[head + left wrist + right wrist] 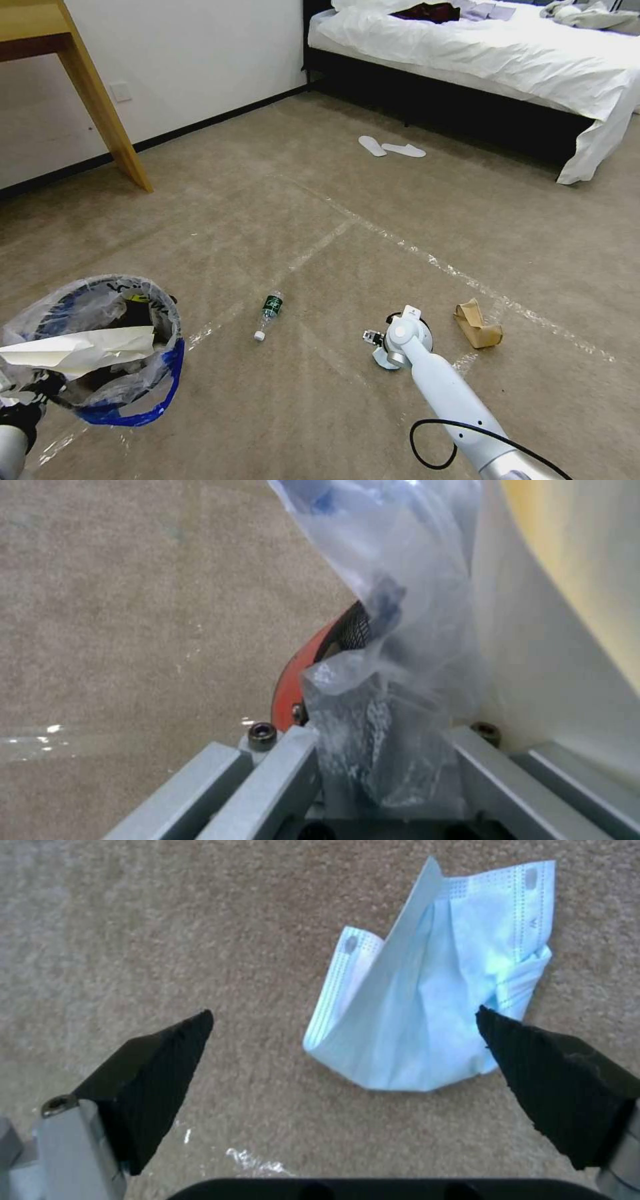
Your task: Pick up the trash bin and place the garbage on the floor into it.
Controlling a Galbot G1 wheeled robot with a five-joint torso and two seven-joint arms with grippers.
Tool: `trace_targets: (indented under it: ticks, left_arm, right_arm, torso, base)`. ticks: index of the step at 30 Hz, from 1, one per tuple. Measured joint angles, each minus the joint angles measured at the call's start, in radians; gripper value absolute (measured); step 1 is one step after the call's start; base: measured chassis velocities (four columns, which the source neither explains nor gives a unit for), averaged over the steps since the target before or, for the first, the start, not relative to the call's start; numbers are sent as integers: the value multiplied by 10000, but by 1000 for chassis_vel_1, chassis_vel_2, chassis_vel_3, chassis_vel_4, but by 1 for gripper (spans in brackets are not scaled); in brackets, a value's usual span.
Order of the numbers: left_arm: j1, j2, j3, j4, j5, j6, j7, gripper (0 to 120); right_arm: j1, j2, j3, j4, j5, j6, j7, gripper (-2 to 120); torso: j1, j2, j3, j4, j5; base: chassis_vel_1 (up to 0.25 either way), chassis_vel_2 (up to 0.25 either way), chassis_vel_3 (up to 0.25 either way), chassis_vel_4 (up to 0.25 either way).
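**Bin held at the left, open gripper over a mask**

We see our left gripper (383, 760) clamped on the plastic-lined rim of the trash bin (100, 347), held low at our left above the floor (320, 220), with white paper (80, 350) lying across its mouth. Our right gripper (343, 1060) hangs spread wide over a folded blue mask (433, 1005) on the carpet, touching nothing. A small bottle (269, 315) lies between bin and right arm; a brown paper bag (477, 323) sits just beyond that arm. Tape lines cross the carpet. Farther off stand a bed (500, 53) with white sheets, two slippers (390, 148), a white wall and a wooden table leg (100, 100)
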Motion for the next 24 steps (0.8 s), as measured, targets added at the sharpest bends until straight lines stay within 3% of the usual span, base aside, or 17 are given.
trace_targets:
  ticks: [16, 22, 24]
  left_arm:
    - [92, -11, 37, -138, 1, -6, 6, 0]
    - [96, -10, 35, -198, -2, -14, 5, 0]
    - [104, -21, 39, -256, -8, -14, 6, 0]
  right_arm:
    - [635, 471, 27, -1687, -765, 304, -704, 100]
    - [673, 477, 69, -1937, -991, 393, -929, 83]
    - [675, 487, 87, -2052, -1104, 449, -1028, 72]
  torso:
    - [0, 0, 0, 1, 0]
    - [0, 0, 0, 0, 0]
    - [0, 0, 0, 0, 0]
  base:
    - [0, 0, 0, 0]
    - [0, 0, 0, 0]
    - [0, 0, 0, 0]
